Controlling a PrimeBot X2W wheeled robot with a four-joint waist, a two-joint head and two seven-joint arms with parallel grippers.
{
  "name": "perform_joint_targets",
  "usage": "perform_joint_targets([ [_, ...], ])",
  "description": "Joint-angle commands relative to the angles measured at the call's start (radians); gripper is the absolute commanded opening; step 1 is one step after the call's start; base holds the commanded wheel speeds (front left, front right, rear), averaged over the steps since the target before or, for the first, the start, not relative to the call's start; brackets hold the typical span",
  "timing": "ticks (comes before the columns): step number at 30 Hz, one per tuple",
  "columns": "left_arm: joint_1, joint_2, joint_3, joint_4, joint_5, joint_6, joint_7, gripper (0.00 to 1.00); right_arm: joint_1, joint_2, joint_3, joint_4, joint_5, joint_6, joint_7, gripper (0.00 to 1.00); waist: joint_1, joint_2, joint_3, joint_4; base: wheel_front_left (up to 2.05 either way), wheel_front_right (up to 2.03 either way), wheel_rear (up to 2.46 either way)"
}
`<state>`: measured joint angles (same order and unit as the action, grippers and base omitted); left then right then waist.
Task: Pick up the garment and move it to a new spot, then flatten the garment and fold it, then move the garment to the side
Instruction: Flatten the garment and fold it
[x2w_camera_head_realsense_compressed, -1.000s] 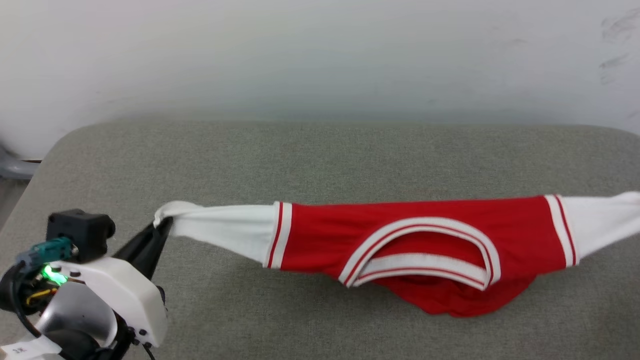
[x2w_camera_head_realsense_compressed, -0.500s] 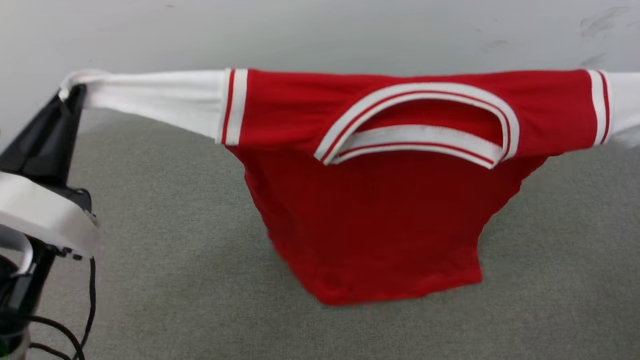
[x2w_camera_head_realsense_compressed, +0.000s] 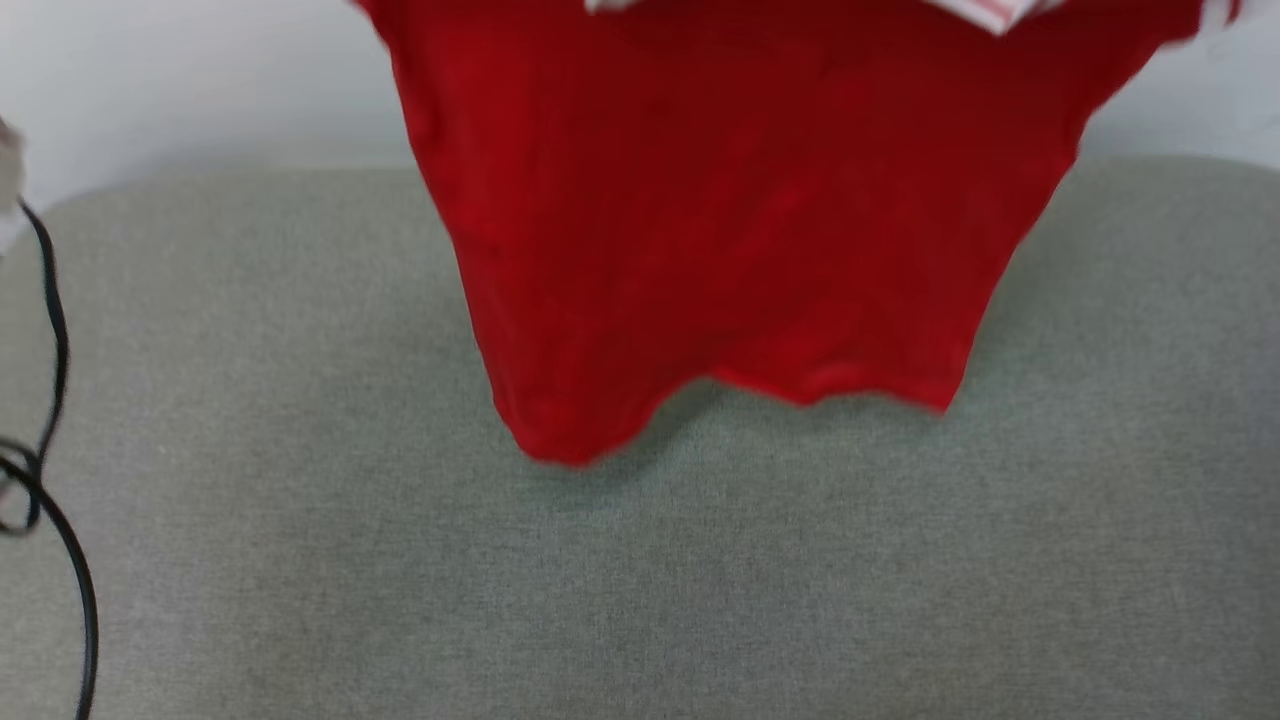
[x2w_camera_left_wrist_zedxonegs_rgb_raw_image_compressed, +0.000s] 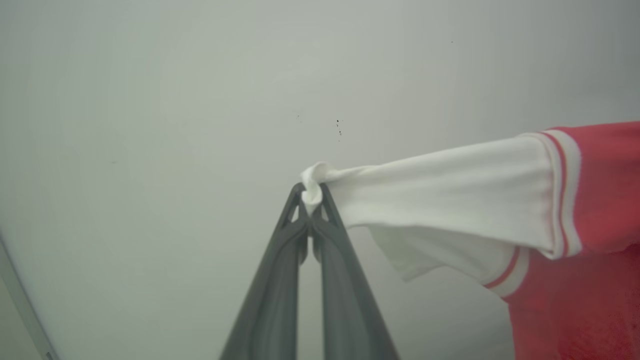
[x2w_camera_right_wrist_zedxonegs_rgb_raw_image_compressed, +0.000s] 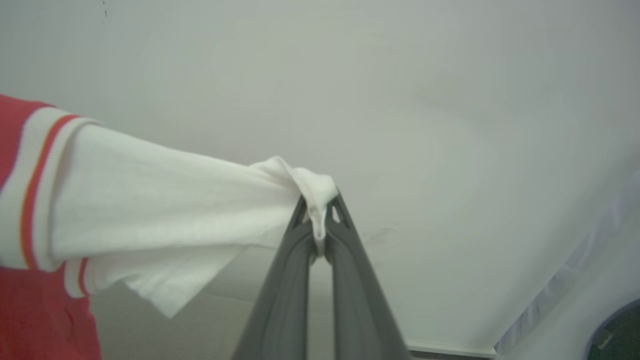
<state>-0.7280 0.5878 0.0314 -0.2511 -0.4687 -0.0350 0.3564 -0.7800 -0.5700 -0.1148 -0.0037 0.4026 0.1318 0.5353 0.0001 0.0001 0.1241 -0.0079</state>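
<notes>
Garment (x2w_camera_head_realsense_compressed: 720, 220) raised higher, pinched by left claw (x2w_camera_left_wrist_zedxonegs_rgb_raw_image_compressed: 311, 190), right claw (x2w_camera_right_wrist_zedxonegs_rgb_raw_image_compressed: 320, 202)

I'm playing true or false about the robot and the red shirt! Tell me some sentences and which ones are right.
1. The left hand is pinching a white sleeve. True.
2. The right hand is open and holds nothing. False: it is shut on the other white sleeve.
3. The garment lies flat on the grey surface. False: it hangs down from its two held sleeves.
4. The garment's body is red. True.
</notes>
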Motion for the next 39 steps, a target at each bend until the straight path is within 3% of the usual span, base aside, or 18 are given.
perform_joint_targets([
  [1, -0.087, 0.014, -0.011, 0.048, 0.015, -0.011, -0.011, 0.00, -0.077, -0.005, 0.000, 0.030, -0.017, -0.002, -0.019, 0.00, -0.0001, -0.0001, 0.079, 0.006, 0.00, 0.00, 0.00],
  [11, -0.551, 0.020, -0.118, 0.355, 0.089, -0.061, -0.104, 0.00, -0.463, 0.025, 0.036, 0.238, -0.129, -0.002, -0.140, 0.00, -0.0001, -0.0001, 0.296, 0.017, 0.00, 0.00, 0.00],
  [17, -0.751, -0.006, -0.178, 0.534, 0.141, -0.071, -0.188, 0.00, -0.643, 0.042, 0.023, 0.388, -0.194, -0.002, -0.214, 0.00, -0.0001, -0.0001, 0.375, 0.020, 0.00, 0.00, 0.00],
  [24, -0.941, -0.080, -0.207, 0.772, 0.177, -0.052, -0.353, 0.00, -0.823, 0.071, -0.016, 0.575, -0.272, -0.002, -0.314, 0.00, -0.0001, -0.0001, 0.451, 0.037, 0.00, 0.00, 0.00],
  [29, -0.948, -0.129, -0.232, 0.922, 0.175, -0.061, -0.453, 0.00, -0.819, 0.102, -0.002, 0.691, -0.300, -0.002, -0.379, 0.00, -0.0001, -0.0001, 0.462, 0.047, 0.00, 0.00, 0.00],
  [39, -0.712, -0.224, -0.308, 1.093, 0.135, -0.085, -0.566, 0.00, -0.606, 0.104, 0.073, 0.854, -0.240, -0.002, -0.451, 0.00, -0.0001, -0.0001, 0.378, 0.067, 0.00, 0.00, 0.00],
])
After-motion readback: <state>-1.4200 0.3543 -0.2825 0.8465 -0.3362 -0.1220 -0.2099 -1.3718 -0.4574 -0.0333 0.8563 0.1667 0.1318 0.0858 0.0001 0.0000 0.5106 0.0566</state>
